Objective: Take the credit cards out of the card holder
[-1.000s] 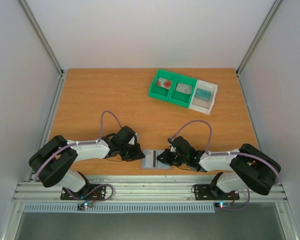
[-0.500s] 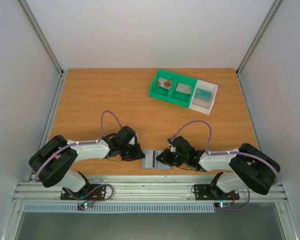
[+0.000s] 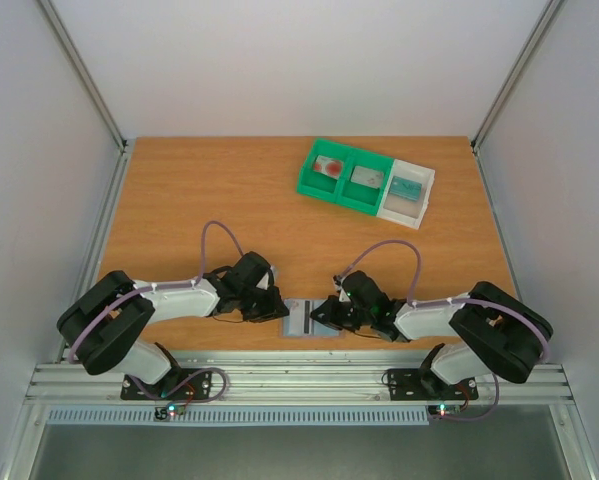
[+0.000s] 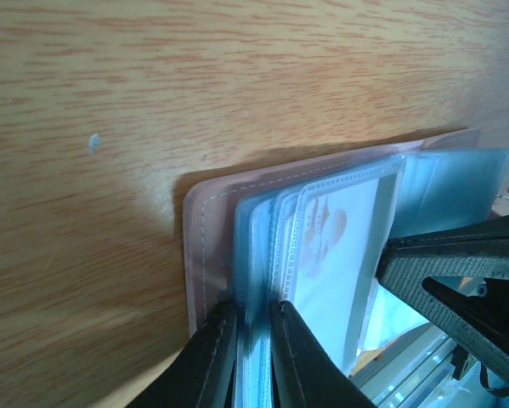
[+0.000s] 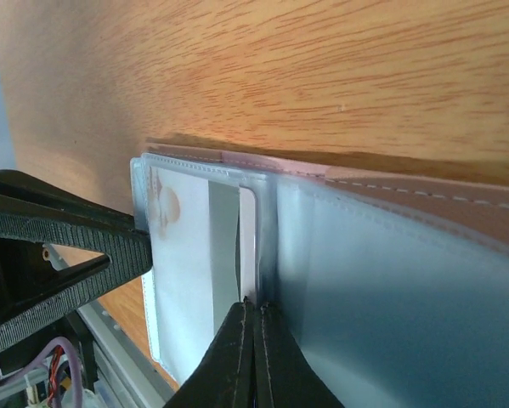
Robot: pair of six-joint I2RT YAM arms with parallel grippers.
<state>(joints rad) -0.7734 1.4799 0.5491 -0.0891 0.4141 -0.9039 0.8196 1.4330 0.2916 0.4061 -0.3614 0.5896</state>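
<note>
holder (image 3: 310,318): laid at the near table (image 3: 199,210) edge.
left gripper (image 4: 252,313): clamped on the holder's left edge.
right gripper (image 5: 256,313): closed at a card (image 5: 182,255) edge (hold cannot be told).

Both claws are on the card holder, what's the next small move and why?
Probably draw the right claw straight back toward its own side. It looks shut on the exposed edge of a card in a clear sleeve, while the left claw clamps the opposite end of the card holder, so a short pull should slide the card free.
</note>
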